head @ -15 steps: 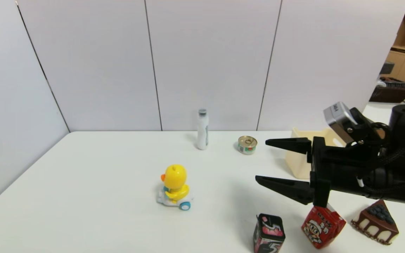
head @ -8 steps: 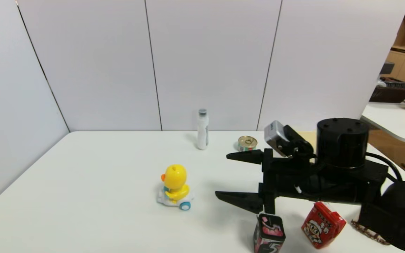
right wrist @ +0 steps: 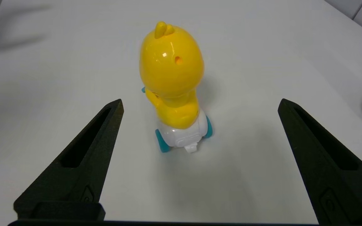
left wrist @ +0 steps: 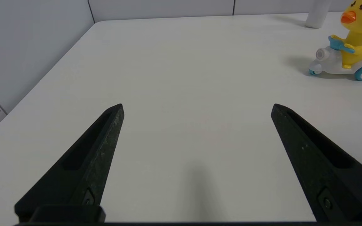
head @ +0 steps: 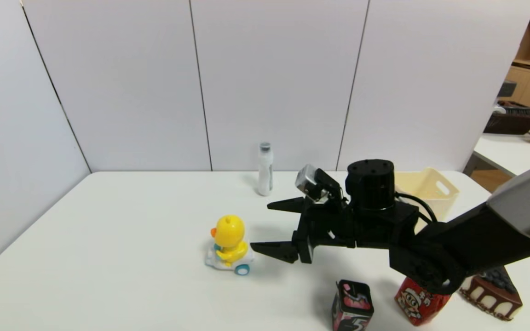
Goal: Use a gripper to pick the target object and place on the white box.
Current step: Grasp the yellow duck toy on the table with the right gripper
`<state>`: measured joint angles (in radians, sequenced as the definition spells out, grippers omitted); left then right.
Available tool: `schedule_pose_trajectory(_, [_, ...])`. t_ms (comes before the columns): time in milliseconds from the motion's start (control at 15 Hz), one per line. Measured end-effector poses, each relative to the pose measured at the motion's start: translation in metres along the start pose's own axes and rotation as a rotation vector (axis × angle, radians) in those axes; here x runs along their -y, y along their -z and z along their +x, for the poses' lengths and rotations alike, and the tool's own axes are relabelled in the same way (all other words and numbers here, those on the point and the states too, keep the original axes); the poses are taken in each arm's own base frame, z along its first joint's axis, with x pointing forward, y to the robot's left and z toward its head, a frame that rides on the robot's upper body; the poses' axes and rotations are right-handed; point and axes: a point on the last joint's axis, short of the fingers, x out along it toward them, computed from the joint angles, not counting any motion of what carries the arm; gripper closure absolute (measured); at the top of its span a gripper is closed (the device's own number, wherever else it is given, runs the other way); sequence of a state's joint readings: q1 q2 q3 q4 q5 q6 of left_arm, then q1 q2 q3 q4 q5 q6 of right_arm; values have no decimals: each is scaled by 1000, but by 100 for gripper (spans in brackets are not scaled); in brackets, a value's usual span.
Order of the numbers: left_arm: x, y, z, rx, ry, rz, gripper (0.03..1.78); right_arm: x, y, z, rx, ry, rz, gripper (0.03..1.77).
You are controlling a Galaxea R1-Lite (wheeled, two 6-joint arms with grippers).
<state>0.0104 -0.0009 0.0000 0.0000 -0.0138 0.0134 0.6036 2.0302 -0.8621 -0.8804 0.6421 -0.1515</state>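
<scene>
Right claw (head: 269, 227) was spread wide, holding nothing, just beside the duck toy (head: 228, 243) at the duck's 3 o'clock in the head view. Near fingertip lay close by the cart's rear blue wheel; the wrist view showed no contact. The duck stood upright on the white surface (head: 131, 239), near its middle, beak pointing toward 9 o'clock. Wrist view showed the duck (right wrist: 172, 91) from behind, between the two fingers (right wrist: 83, 150) but ahead of their tips, sitting nearer one finger than the other.

Left claw (left wrist: 196, 108) was also released, hovering low over bare surface, with the duck well off to one side.

Judgement on the grasp:
- Shift sideways to centre the duck in the gap, else the near finger touches first and rolls the cart.
- Advance until the tips pass the yellow body, then close across the body rather than the glossy round head.
- Wheels roll freely, presumably; slow closure advised.

Cream-white box (head: 426, 188) stood at about 2 o'clock from the duck, behind the right arm. A can, if present, was hidden. White bottle (head: 265, 168) at 12 o'clock was clear of the path.
</scene>
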Motion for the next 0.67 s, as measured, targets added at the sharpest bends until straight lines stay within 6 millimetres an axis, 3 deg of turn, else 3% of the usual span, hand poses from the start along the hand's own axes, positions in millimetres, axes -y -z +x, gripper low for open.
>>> schedule_pose_trajectory(267, [0,0,0,0,0,0,12,-1,11,21,-22,-35,10,10])
schedule_pose_trajectory(667, [0,0,0,0,0,0,12,-7,19,38,-38,-72,14,10])
